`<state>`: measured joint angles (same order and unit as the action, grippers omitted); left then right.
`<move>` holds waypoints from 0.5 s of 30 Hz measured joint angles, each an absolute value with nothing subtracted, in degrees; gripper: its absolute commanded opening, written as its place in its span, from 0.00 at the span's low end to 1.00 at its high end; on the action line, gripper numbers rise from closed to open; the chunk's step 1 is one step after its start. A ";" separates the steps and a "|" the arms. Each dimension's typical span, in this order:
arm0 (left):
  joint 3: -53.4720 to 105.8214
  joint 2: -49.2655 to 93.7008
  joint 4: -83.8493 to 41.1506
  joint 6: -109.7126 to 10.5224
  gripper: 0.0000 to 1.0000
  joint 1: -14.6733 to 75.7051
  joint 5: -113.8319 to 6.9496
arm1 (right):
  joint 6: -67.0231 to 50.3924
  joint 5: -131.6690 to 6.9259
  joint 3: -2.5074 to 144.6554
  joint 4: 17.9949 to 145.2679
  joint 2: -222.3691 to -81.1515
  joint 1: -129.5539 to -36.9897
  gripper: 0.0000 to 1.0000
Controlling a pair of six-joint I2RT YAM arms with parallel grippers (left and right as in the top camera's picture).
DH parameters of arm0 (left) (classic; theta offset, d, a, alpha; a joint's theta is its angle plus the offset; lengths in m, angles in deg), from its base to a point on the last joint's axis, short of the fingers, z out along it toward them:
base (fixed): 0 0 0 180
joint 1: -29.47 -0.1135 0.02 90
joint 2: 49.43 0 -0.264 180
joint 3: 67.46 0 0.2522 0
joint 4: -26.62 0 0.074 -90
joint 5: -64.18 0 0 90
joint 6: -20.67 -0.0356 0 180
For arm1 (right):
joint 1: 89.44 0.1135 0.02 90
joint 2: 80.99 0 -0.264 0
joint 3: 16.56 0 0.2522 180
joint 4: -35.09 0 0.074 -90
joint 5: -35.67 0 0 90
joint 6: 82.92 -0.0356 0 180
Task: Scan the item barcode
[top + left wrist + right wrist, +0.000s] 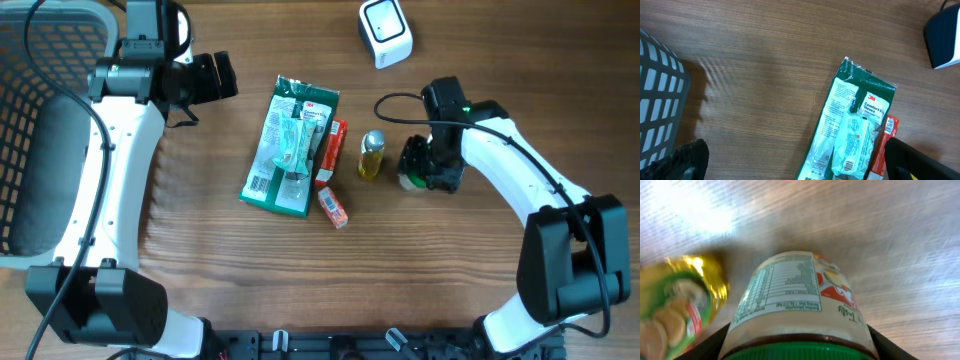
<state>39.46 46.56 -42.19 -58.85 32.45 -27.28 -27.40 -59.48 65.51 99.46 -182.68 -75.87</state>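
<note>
The right gripper (428, 168) clasps a green-lidded jar (795, 295) between its half-spread fingers and hides most of it overhead. A barcode can be made out on the 3M package. The left gripper (215, 77) gapes wide, empty.

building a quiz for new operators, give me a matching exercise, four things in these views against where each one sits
Things:
1 scanner
2 3M package
3 green-lidded jar
4 basket

Places:
A far left
B between the fingers of the right gripper
C top, right of centre
D middle, lying flat

Pairs: 1-C, 2-D, 3-B, 4-A
</note>
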 measured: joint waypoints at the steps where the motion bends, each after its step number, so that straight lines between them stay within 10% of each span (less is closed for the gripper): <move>1: 39.46 46.56 -42.19 -58.85 1.00 32.45 -27.28 | -27.35 -58.36 65.51 98.41 -182.70 -75.87 0.04; 15: 39.46 46.58 -42.15 -58.85 1.00 32.45 -27.26 | -2.65 -50.23 102.97 119.78 -182.28 -76.05 0.04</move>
